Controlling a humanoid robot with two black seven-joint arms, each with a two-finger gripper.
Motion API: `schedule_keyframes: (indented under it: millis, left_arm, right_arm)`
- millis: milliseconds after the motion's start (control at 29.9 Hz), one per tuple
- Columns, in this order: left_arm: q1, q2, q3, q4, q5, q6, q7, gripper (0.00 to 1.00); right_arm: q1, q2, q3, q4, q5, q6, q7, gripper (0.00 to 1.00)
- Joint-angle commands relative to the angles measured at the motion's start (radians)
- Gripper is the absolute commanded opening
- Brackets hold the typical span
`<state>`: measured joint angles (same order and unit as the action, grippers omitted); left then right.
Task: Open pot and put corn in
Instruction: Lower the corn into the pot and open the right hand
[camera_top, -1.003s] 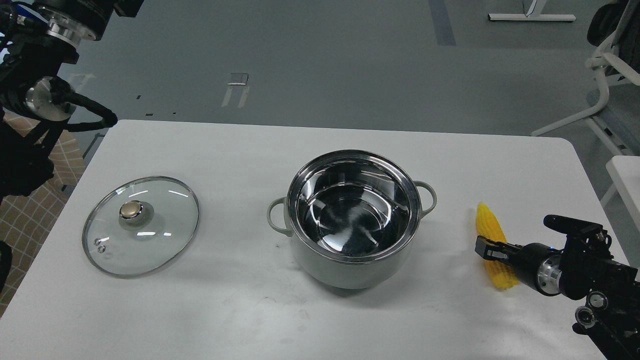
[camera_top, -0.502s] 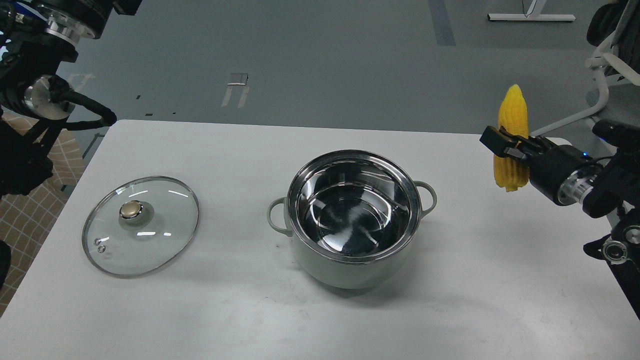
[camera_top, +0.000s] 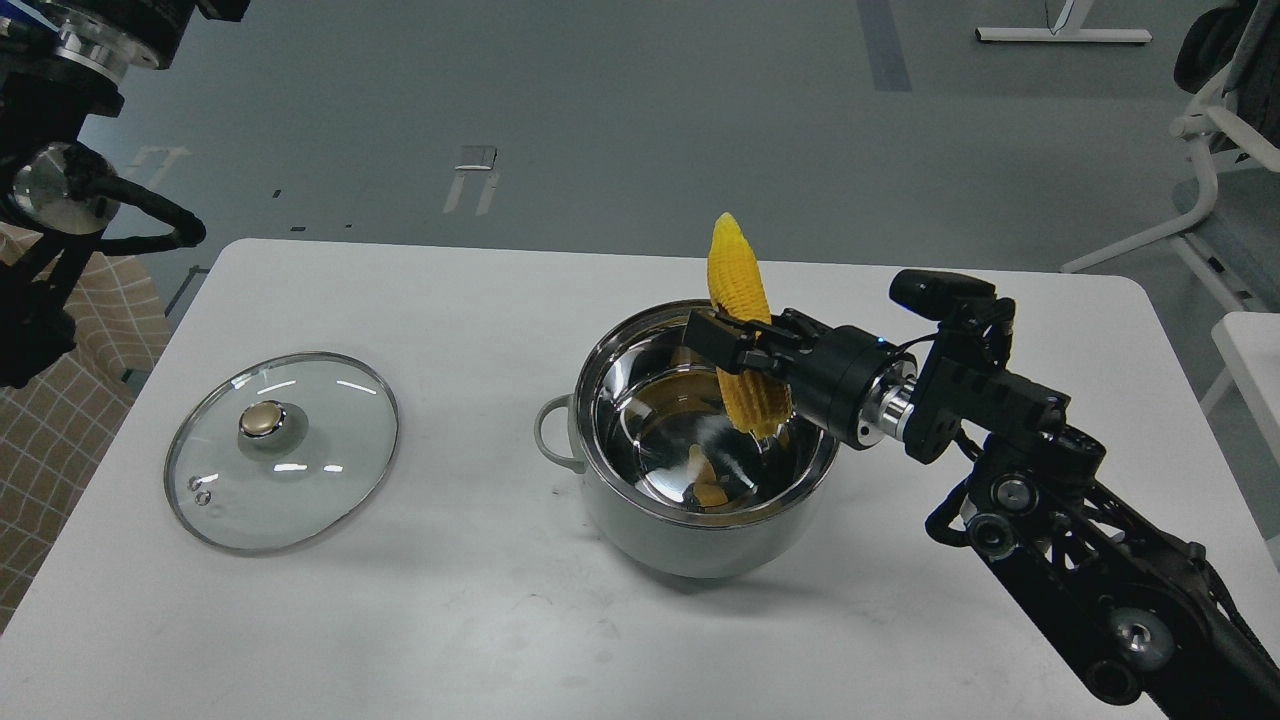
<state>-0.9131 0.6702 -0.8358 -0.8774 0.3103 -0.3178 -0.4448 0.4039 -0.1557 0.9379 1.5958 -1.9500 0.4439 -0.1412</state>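
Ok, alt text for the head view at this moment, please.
The right hand holds the corn upright, point up, over the open pot on a white table. The glass lid lies flat to the pot's left.

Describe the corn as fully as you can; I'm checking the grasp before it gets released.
The corn is a bright yellow cob with rows of bumpy kernels, plastic-looking, tapered to a point. It stands nearly upright, tip up, leaning slightly left. The right gripper is clamped across its middle, holding it off the table. It hangs over the right side of the open pot, its blunt lower end dipping below the steel rim; whether it touches the inner wall is unclear. A yellow reflection shows in the pot's interior.
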Motion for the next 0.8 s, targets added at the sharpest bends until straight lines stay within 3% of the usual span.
schedule_keyframes:
  millis: [0,100,167,301,334,769]
  left_arm:
    - [0.0,0.0,0.0,0.0,0.001,-0.001,-0.002,0.98]
    - [0.002,0.0,0.001,0.0,0.001,-0.001,-0.002,0.98]
    - [0.002,-0.004,0.003,0.0,0.001,-0.001,0.0,0.98]
    - [0.002,-0.009,0.003,0.0,0.001,0.0,-0.002,0.98]
    - [0.002,-0.011,0.003,0.0,0.001,0.0,-0.002,0.98]
    - [0.002,0.002,0.003,0.0,0.0,-0.003,-0.002,0.98]
  right_arm:
    - [-0.002,-0.005,-0.025,-0.008,-0.023,-0.001,-0.001,0.25]
    - [-0.002,-0.008,-0.025,-0.008,-0.026,-0.001,-0.003,0.45]
    - [0.001,-0.008,-0.024,-0.007,-0.024,-0.001,-0.003,0.67]
    - [0.003,-0.007,-0.024,-0.005,-0.024,-0.001,-0.003,0.85]
    - [0.003,-0.008,-0.024,-0.007,-0.024,-0.002,-0.003,0.94]
    - [0.012,0.001,0.005,0.007,-0.021,-0.017,-0.002,0.96]
